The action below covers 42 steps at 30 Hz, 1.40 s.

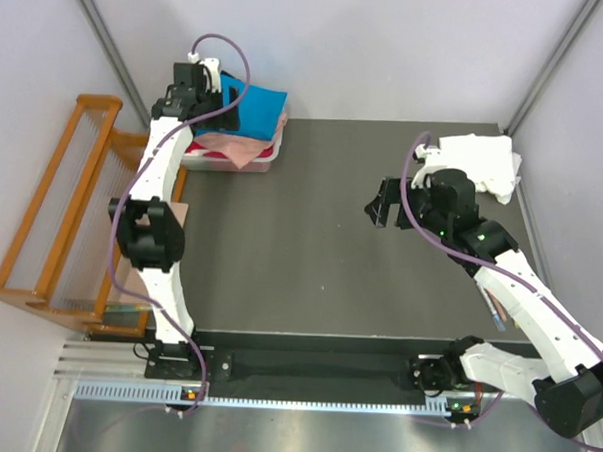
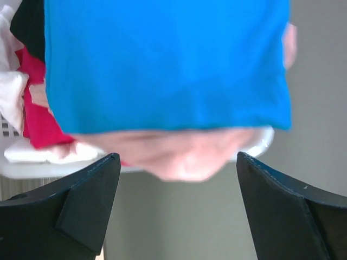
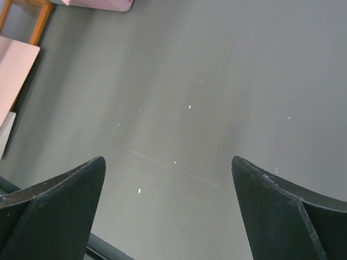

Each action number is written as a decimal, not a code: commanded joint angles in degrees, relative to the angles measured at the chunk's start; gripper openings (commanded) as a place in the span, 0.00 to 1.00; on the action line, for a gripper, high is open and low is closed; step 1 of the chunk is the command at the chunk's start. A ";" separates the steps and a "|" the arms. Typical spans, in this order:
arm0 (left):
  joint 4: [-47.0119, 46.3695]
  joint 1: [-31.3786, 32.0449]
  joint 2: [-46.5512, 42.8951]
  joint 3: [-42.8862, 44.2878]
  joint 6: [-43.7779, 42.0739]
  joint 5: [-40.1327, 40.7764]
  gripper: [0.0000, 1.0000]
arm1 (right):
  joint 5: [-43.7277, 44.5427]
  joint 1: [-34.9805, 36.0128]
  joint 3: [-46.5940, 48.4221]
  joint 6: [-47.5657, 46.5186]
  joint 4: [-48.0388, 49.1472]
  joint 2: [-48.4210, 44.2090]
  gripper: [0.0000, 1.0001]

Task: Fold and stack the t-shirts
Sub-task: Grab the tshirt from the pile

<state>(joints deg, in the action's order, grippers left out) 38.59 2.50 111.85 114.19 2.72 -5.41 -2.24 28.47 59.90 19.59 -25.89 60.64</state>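
Observation:
A heap of t-shirts fills a white tub at the back left. A bright blue t-shirt lies folded on top, and a salmon-pink t-shirt hangs over the tub's front rim below it. Red, black and white cloth shows at the side. My left gripper is open, above the tub, holding nothing. A folded white t-shirt lies at the back right. My right gripper hangs open over the bare table.
A wooden slatted rack stands along the table's left edge, with a pale pink sheet beside it. The dark grey table top spreads between the arms. Grey walls close off the back and sides.

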 commanded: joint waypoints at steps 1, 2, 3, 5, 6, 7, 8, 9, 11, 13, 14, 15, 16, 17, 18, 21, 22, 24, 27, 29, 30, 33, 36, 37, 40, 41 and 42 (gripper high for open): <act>1.66 -0.83 9.05 16.19 2.02 2.77 0.94 | -0.13 1.15 -0.31 -1.05 3.65 -1.32 1.00; 1.84 -0.83 10.39 17.98 2.11 3.21 0.95 | 0.13 1.24 -0.31 -1.22 3.65 -1.14 1.00; 1.58 -0.83 11.45 19.30 2.20 4.34 0.95 | 0.13 1.24 -0.40 -1.49 3.57 -1.14 1.00; 0.62 -0.83 13.30 20.54 2.02 4.88 0.97 | 0.13 1.15 -0.31 -1.84 3.39 -0.79 1.00; 0.26 -1.27 14.17 20.54 2.02 6.71 0.97 | 0.13 1.15 -0.31 -2.28 3.30 -0.61 1.00; 0.00 -1.62 14.70 20.63 2.37 7.51 0.98 | 0.04 1.15 -0.31 -2.37 3.21 -0.35 1.00; 0.00 -1.97 15.14 20.81 2.81 7.87 0.98 | -0.13 1.15 -0.22 -2.54 3.04 -0.26 1.00; 0.17 -2.06 16.19 20.72 3.08 7.78 0.98 | -0.13 1.15 -0.05 -2.89 2.60 -0.17 1.00; 0.17 -4.26 16.73 19.93 4.13 8.75 0.97 | 0.22 1.15 -0.05 -3.07 2.16 0.09 1.00; 0.26 -5.31 17.34 18.70 4.22 9.97 0.96 | 0.22 1.24 -0.40 -3.25 2.16 0.00 1.00; 0.26 -5.58 17.52 18.53 4.22 10.07 0.96 | 0.22 1.15 -0.66 -3.25 2.33 -0.08 1.00; 0.09 -6.01 17.87 18.18 4.14 10.15 0.96 | 0.22 1.24 -1.01 -3.25 2.33 -0.09 1.00; 0.00 -6.11 18.05 18.17 3.87 10.42 0.96 | -0.04 1.15 -1.19 -3.25 2.33 -0.17 1.00; 0.00 -6.37 18.31 18.17 3.78 10.59 0.96 | -0.13 1.15 -1.45 -3.16 2.60 -0.26 1.00; -0.27 -6.63 18.57 18.35 3.78 10.77 0.96 | -0.13 1.15 -1.80 -3.07 2.51 -0.17 1.00; -0.27 -6.63 19.01 18.35 3.26 9.37 0.95 | -0.31 1.15 -2.42 -2.99 2.77 -0.44 1.00; -0.01 -6.63 19.10 18.43 3.17 8.23 0.91 | -0.31 1.15 -2.51 -2.90 2.69 -0.61 1.00; 0.43 -6.29 18.93 18.17 2.99 5.86 0.63 | -0.40 1.15 -2.68 -2.90 2.95 -0.96 1.00; 0.96 -5.76 18.23 17.82 2.64 3.24 0.54 | -0.66 1.15 -2.77 -2.90 3.13 -1.05 1.00; 1.05 -5.49 17.61 17.73 2.64 2.51 0.53 | -1.01 1.15 -2.86 -2.90 3.39 -0.96 1.00; 1.14 -5.40 16.91 17.38 2.55 1.99 0.52 | -1.10 1.15 -2.94 -2.81 3.56 -1.05 1.00; 1.05 -5.14 15.59 16.68 2.03 1.28 0.50 | -1.63 1.15 -3.30 -2.54 3.92 -0.70 1.00; 0.88 -5.23 14.80 15.72 1.50 1.63 0.45 | -1.80 1.24 -3.56 -2.54 4.09 -0.88 1.00; 0.70 -5.23 14.71 15.36 1.32 1.98 0.45 | -1.80 1.15 -3.74 -2.54 4.18 -1.05 1.00; -0.79 -5.66 14.10 13.95 1.58 4.70 0.71 | -1.72 1.15 -4.26 -2.90 4.01 -1.32 1.00; -1.06 -6.10 14.09 13.87 2.19 4.88 0.79 | -1.63 1.15 -4.44 -3.07 3.74 -1.40 1.00; -1.32 -7.50 14.70 14.47 3.16 4.88 0.85 | -1.63 1.15 -4.61 -3.07 3.83 -1.58 1.00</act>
<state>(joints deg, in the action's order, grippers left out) 38.87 -3.07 129.56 129.23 4.54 -1.37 -3.33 28.75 55.75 17.10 -24.91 60.71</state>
